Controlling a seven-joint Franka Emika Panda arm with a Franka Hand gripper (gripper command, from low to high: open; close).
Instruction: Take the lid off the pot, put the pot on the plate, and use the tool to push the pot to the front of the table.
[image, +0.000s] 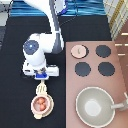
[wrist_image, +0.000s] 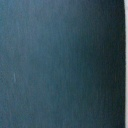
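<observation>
My gripper (image: 42, 80) hangs low over the black table (image: 15, 102) at the exterior view's left, shut on the handle of the cream tool (image: 42, 89). The tool's slotted head points toward the view's bottom and touches the pot (image: 41, 103). The pinkish-tan pot stands uncovered on the cream plate (image: 34, 113), with reddish-orange pieces showing inside it. The lid (image: 78, 50) lies apart on the stove top, at its top left corner. The wrist view holds only a dark blue-grey surface.
The pinkish-brown stove (image: 120, 60) fills the right side with three uncovered black burners (image: 102, 51). A large grey sink bowl with a tap sits on its lower part. The robot's arm reaches down from the view's top.
</observation>
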